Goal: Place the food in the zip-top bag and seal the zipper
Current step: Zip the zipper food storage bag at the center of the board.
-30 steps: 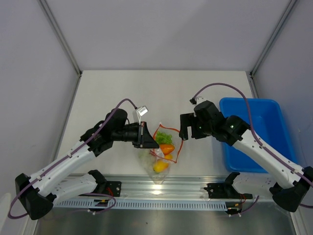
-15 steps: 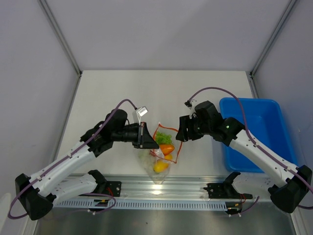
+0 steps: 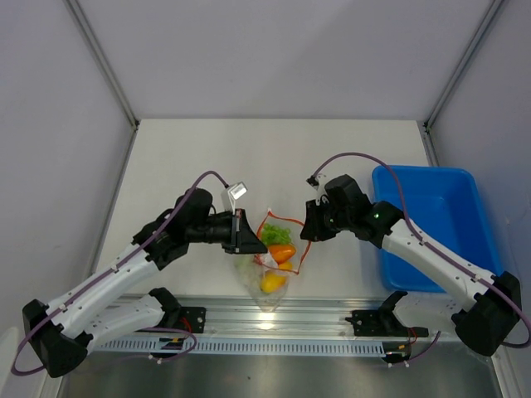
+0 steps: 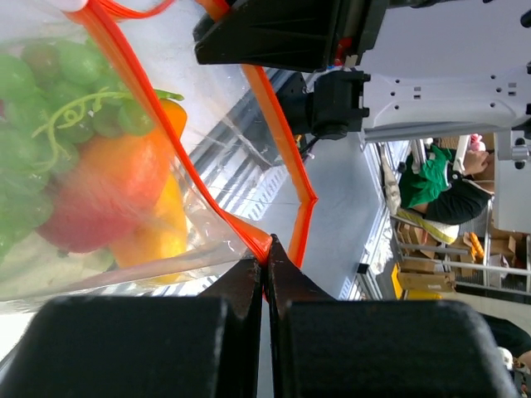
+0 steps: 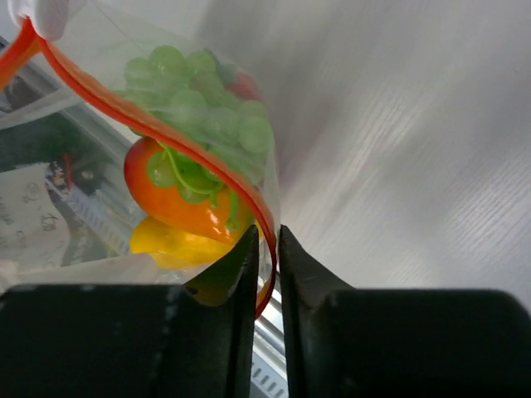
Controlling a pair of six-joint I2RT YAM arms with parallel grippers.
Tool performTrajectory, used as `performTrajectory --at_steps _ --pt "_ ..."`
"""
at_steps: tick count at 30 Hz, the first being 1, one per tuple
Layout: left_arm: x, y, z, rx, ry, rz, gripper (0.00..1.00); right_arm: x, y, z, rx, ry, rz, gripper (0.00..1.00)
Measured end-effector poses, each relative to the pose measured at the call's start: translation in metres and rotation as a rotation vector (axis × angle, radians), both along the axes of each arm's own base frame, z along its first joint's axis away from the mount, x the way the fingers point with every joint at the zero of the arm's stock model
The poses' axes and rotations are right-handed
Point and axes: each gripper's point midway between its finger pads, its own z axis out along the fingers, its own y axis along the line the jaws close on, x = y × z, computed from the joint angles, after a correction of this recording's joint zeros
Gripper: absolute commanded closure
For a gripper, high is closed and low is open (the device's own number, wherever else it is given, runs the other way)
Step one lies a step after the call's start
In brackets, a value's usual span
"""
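No words or numbers can be read; a pale patch (image 5: 33, 217) behind the zip-top bag (image 5: 99, 58) may carry blurry print.

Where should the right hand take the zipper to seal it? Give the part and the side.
Grip the zipper at its free right end, fingers across the strip, coming in from the right. The left hand pinches the left end shut, and from there the two halves of the strip bow apart toward the right. The right hand straddles that right end, one finger on each side.
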Motion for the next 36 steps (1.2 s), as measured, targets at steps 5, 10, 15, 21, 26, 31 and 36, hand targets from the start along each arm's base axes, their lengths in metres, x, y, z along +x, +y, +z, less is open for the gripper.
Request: performTrajectory --at_steps 5,10,15,21,26,31,36 --pt "0.005 0.005 -0.009 0.045 -0.011 0.036 0.99 0.000 0.002 0.006 0.030 -0.024 0.007 1.00" --pt "0.009 0.012 -0.019 0.111 -0.021 0.052 0.99 -0.004 0.003 0.013 0.056 -0.033 0.017 1.00" --pt "0.019 0.012 -0.006 0.161 -0.086 0.050 0.99 -0.008 0.002 0.024 0.076 -0.021 0.002 1.00" --pt "0.023 0.002 0.024 0.165 -0.213 -0.012 0.99 -0.024 -0.001 0.086 0.201 -0.080 -0.046 1.00" --pt "0.014 -0.013 0.023 0.157 -0.243 -0.105 0.99 -0.052 0.006 0.118 0.296 -0.081 -0.055 1.00" --pt "0.015 -0.025 -0.004 0.190 -0.203 -0.156 0.99 -0.065 0.018 0.092 0.251 -0.009 -0.135 1.00" --pt "0.014 -0.026 -0.029 0.212 -0.175 -0.174 0.97 -0.066 0.024 0.054 0.158 0.034 -0.232 1.00"
